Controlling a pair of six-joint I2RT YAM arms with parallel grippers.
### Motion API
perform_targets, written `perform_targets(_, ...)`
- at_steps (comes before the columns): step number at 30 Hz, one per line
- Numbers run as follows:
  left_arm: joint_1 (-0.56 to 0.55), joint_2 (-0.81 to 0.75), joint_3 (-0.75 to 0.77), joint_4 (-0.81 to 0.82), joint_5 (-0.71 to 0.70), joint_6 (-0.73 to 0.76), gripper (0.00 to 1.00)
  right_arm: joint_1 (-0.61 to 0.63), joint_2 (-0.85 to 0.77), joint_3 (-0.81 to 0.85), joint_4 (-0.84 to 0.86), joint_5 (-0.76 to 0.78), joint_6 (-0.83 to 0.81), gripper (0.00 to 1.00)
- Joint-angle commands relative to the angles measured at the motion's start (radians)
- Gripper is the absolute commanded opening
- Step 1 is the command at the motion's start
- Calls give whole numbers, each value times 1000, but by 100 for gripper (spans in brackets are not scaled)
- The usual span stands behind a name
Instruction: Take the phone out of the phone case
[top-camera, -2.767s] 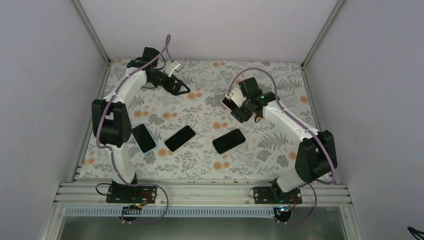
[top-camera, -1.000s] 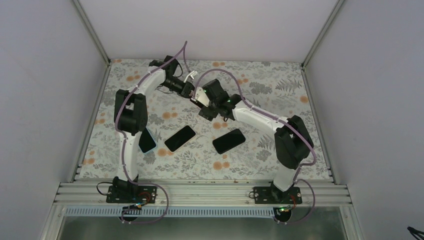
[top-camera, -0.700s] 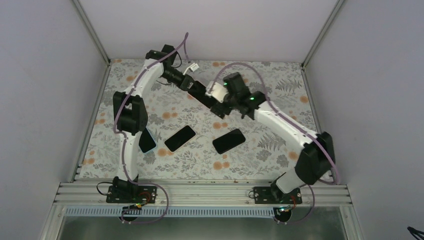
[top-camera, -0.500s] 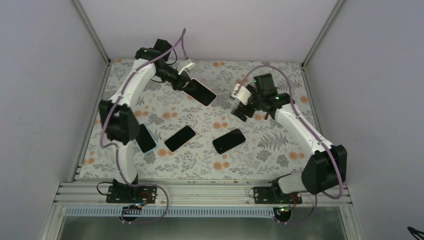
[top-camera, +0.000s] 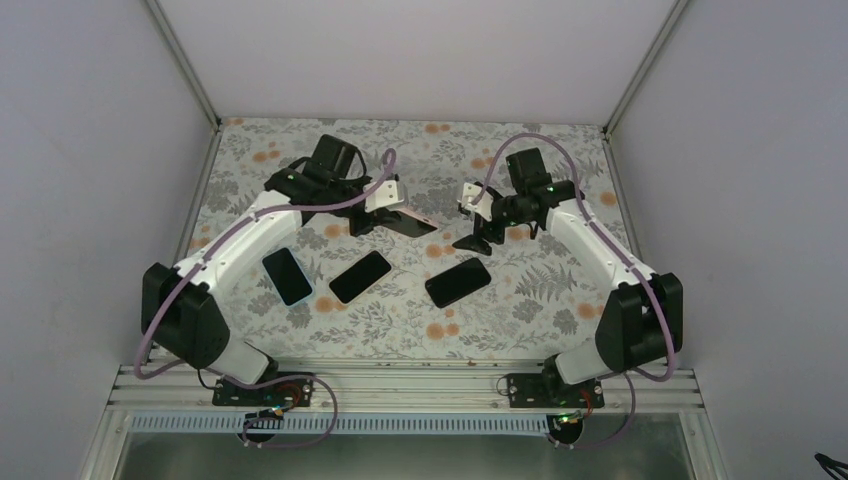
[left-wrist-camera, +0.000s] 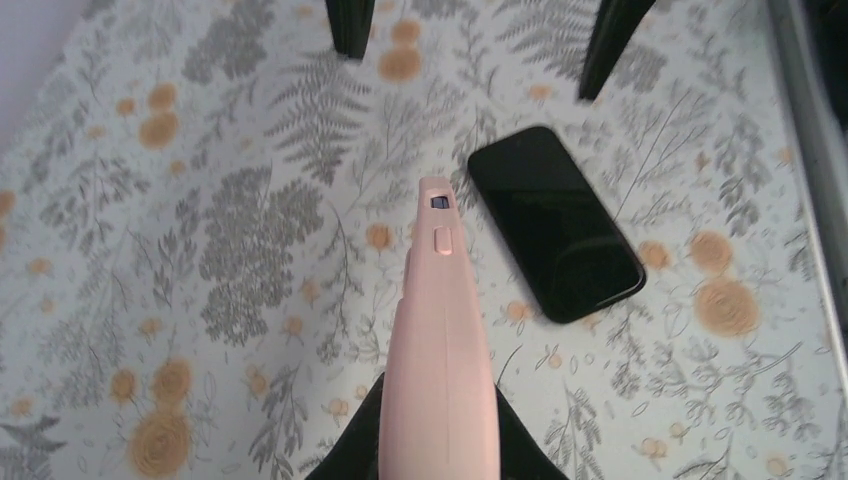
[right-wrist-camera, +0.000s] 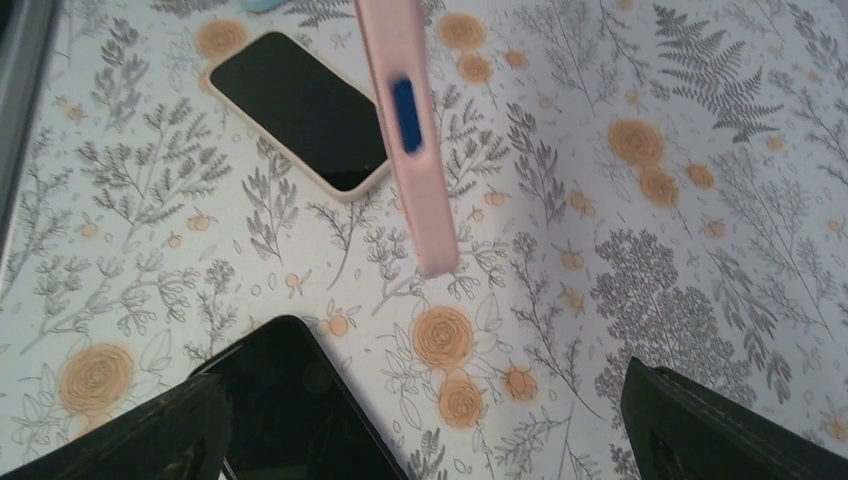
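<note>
My left gripper (top-camera: 386, 211) is shut on a pink phone case (top-camera: 408, 219) and holds it above the middle of the table. The top view shows a dark face in the case, the phone (top-camera: 412, 222). The left wrist view has the case (left-wrist-camera: 438, 320) edge-on between the black fingers (left-wrist-camera: 352, 440). My right gripper (top-camera: 478, 238) hangs open just right of the case, apart from it, with nothing between its fingers (right-wrist-camera: 735, 430). In the right wrist view the case (right-wrist-camera: 408, 135) hangs edge-on with a blue slot in its end.
Three other phones lie in a row on the flowered cloth: left (top-camera: 288, 276), middle in a cream case (top-camera: 360, 276) (right-wrist-camera: 300, 105), and a black one (top-camera: 458, 281) (left-wrist-camera: 555, 235) (right-wrist-camera: 290, 400) under the right gripper. Walls stand behind and at both sides.
My left gripper carried the cased phone from the back of the table toward the middle and nearer. The right gripper drew back from the case, staying open, and now sits lower beside it.
</note>
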Motion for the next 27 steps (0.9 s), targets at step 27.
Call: perform_targets(27,-22,-29,72,-197,344,410,2,15,96,48,121,49,-51,98)
